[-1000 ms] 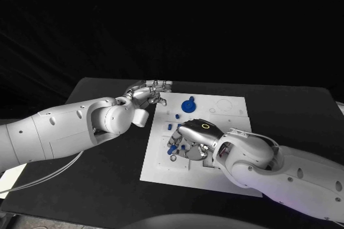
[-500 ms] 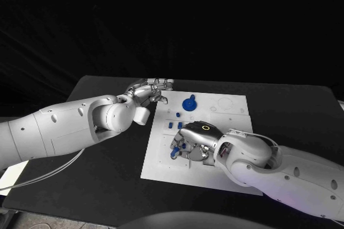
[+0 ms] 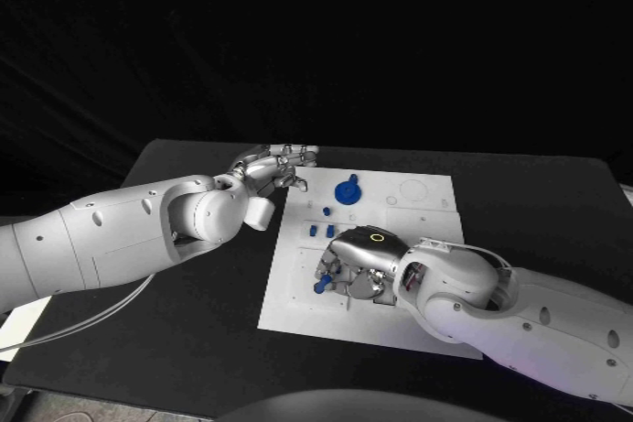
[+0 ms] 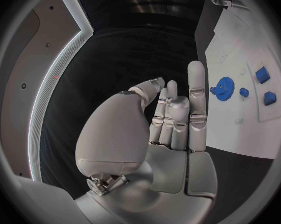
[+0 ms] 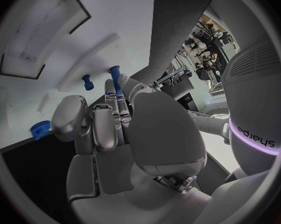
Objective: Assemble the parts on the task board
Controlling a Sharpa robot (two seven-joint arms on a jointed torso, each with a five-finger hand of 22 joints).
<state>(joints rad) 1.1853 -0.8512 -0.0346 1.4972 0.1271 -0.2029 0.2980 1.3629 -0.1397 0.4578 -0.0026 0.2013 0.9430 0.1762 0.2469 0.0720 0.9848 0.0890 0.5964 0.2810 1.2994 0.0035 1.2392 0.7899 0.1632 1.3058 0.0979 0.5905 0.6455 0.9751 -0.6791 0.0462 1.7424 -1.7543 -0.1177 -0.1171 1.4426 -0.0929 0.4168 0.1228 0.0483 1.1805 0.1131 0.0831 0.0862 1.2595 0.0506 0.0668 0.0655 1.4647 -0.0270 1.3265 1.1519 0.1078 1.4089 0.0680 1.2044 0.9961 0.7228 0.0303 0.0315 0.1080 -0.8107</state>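
Your right hand (image 3: 354, 266) pinches a blue peg (image 5: 114, 76) over the task board (image 3: 423, 222), long axis along its fingers; left hand (image 3: 271, 170) empty, fingers straight.

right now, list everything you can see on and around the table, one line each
black table: one, black, under everything
white task board plate: one, white, flat at the table's middle
round blue gear-shaped part: one, blue, on the board's far end
small blue block parts: at least two, blue, mid-board, just beyond the right hand
blue peg-shaped part: one, blue, at the right hand's fingertips; whether it is gripped cannot be told
left hand: one, silver, at the board's far left corner, holding nothing, fingers fairly straight
right hand: one, silver, down on the board's middle, fingers curled toward the peg
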